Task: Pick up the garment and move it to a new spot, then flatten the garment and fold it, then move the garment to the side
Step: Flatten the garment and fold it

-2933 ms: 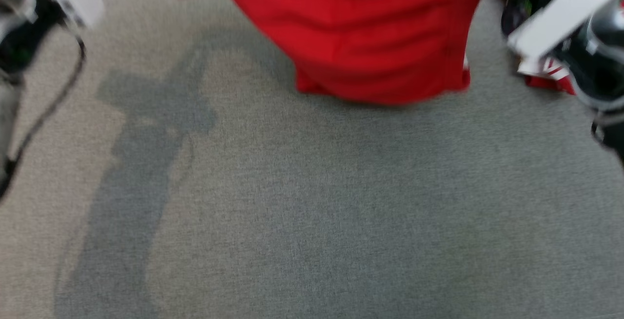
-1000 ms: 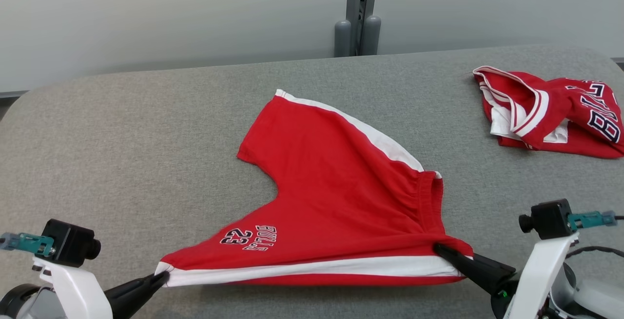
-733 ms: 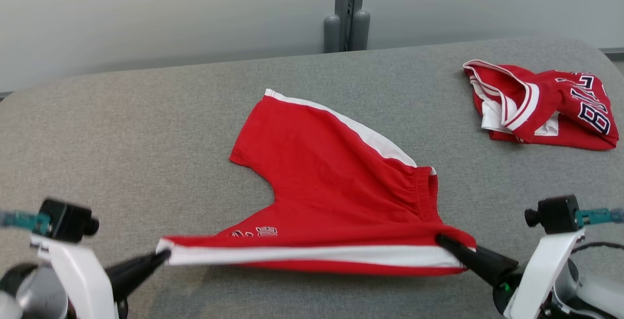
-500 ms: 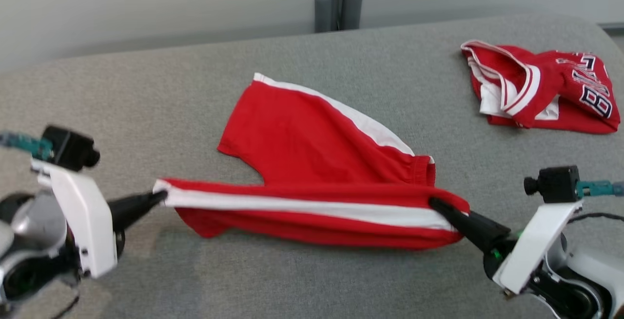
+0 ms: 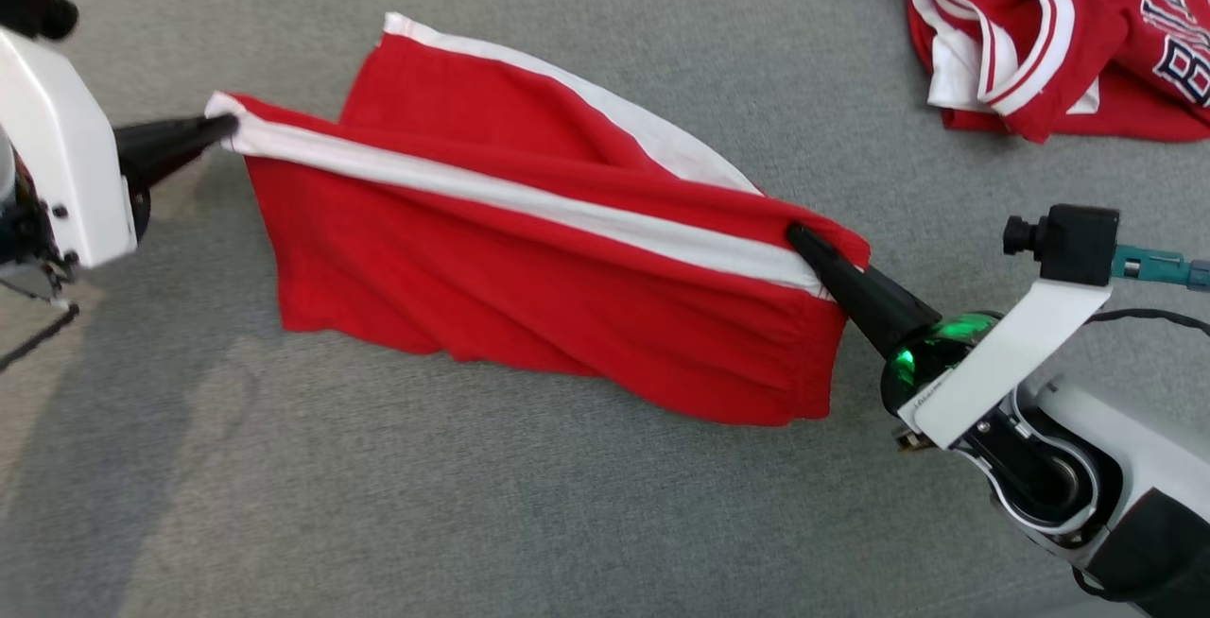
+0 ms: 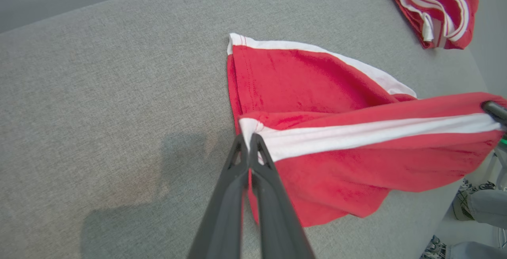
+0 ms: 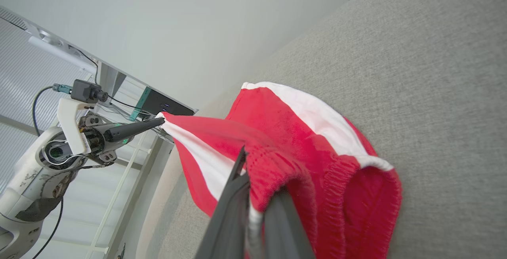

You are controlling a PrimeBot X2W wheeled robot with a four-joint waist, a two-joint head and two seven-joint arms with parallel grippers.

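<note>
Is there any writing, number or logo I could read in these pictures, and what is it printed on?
"B": a big dark letter edged in white, on the crumpled red jersey at the head view's top right.
The other letters on that jersey are cut off by the picture's edge or lost in folds, so they cannot be read.
Red shorts: red cloth and white stripes, with no readable print on the sides facing the cameras.

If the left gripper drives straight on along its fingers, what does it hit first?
The red shorts with white side stripes it is pinching: the left gripper would bunch that corner, then probably reach the leg lying flat on the grey fabric surface beyond. Depth is unclear.
</note>
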